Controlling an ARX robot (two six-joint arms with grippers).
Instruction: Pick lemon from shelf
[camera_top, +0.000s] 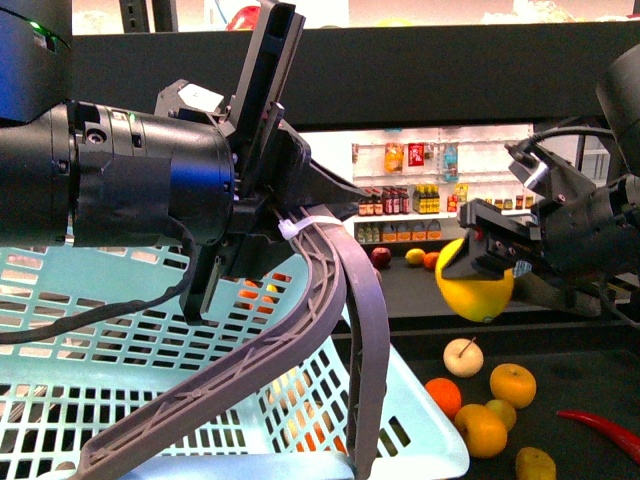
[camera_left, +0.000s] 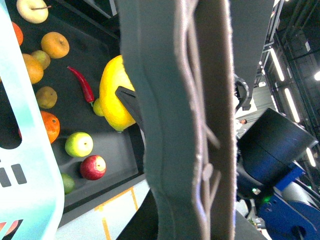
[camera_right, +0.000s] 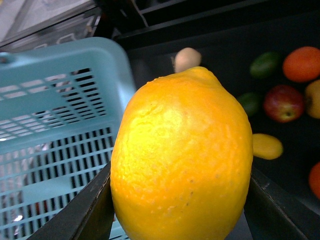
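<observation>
Now: right gripper (camera_top: 476, 268) jaws pinch the lemon (camera_top: 482, 296), aloft just right of the basket (camera_top: 100, 300). Left gripper (camera_top: 285, 232) jaws clamp the handle (camera_top: 336, 290) above the basket.

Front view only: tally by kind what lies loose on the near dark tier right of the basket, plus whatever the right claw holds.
Lemon, held in the right claw: 1
Pale apple: 1
Red chilli: 1
Orange-to-yellow round fruit: 5
Total: 8
</observation>
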